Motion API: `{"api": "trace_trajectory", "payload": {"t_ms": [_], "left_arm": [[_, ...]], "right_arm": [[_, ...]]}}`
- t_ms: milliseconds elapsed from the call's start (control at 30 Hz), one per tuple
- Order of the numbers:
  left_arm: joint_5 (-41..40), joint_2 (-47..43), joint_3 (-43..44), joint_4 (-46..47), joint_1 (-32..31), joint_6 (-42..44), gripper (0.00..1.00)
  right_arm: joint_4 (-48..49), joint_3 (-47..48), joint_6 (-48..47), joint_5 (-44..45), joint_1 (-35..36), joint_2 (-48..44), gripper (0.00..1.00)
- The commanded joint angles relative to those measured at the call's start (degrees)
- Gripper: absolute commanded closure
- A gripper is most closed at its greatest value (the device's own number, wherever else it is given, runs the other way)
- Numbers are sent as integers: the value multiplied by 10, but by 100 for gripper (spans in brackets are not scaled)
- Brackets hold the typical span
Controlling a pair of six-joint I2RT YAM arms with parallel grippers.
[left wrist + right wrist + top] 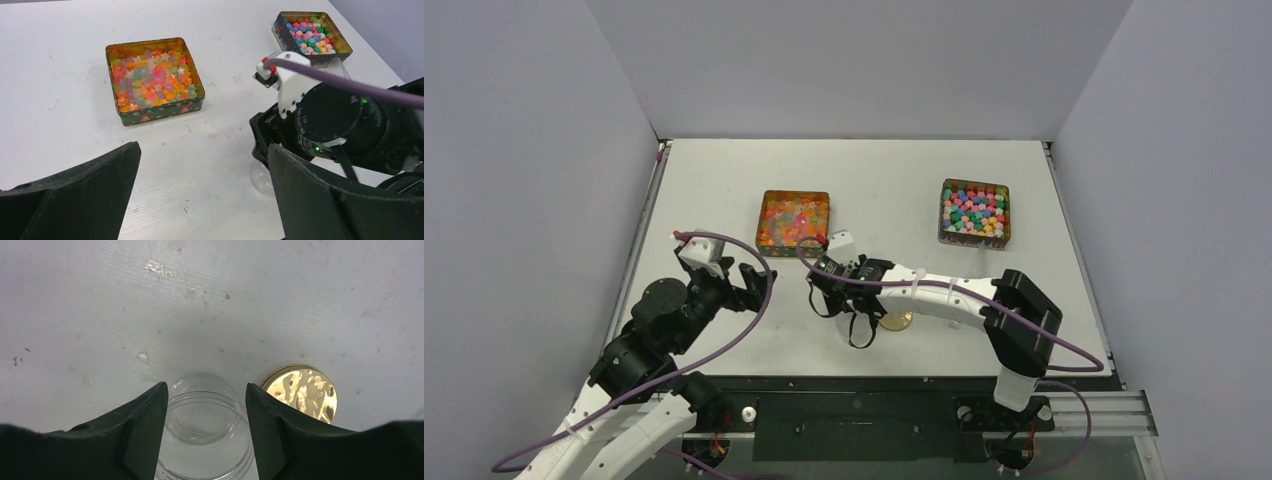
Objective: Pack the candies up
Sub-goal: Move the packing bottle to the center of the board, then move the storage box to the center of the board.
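clear jar (202, 432) sits at the right gripper's (205, 386) jaws; whether they pinch it yet i cannot tell. candies (793, 217) lie farther off: glossy ones in a tin (160, 111) just far-left, opaque ones far right. left gripper (203, 146) gapes, holding nothing.

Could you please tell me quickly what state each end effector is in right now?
Left end effector: open, empty.
Right end effector: at the clear jar; firm grip cannot be told.

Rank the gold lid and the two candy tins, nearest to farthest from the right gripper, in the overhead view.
1. Gold lid, right beside the right gripper.
2. Tin of orange candies, farther back, centre.
3. Tin of mixed-colour candies, back right.
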Motion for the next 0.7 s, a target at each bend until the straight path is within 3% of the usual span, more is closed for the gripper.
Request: {"api": "trace_trajectory", "payload": {"t_ms": [0,333,667], "left_arm": [[-7,5,1,4,-2,-3,4],[-7,13,1,6,-1,-2,4],[-7,15,2,3,0,-2,4]], "right_arm": [[9,1,8,54,-7,-73,46],[-11,-2,-31,70,-97,-157,45],[-3,31,-75,60,-236,-159,44]]}}
